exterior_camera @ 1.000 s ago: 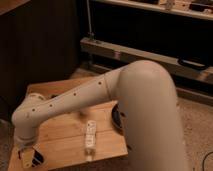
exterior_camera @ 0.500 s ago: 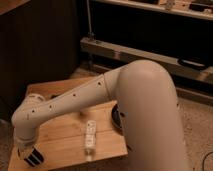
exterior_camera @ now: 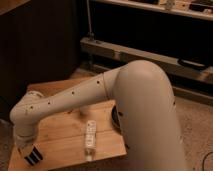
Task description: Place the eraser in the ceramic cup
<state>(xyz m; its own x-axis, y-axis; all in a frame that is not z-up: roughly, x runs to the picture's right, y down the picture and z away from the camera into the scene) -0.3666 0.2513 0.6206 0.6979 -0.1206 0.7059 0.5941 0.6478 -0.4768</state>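
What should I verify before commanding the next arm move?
1. Where the gripper is: above the front-left corner of the table: ok.
2. The eraser: not visible; whether it is gripped: cannot tell.
3. The ceramic cup in view: not ok, none visible.
4. The white bar lies apart from the gripper: ok.
5. The dark bowl: mostly hidden behind the arm; clearance: cannot tell.

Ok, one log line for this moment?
gripper: above wooden table's near-left corner | eraser: not visible | ceramic cup: not visible | long white bar: mid-table
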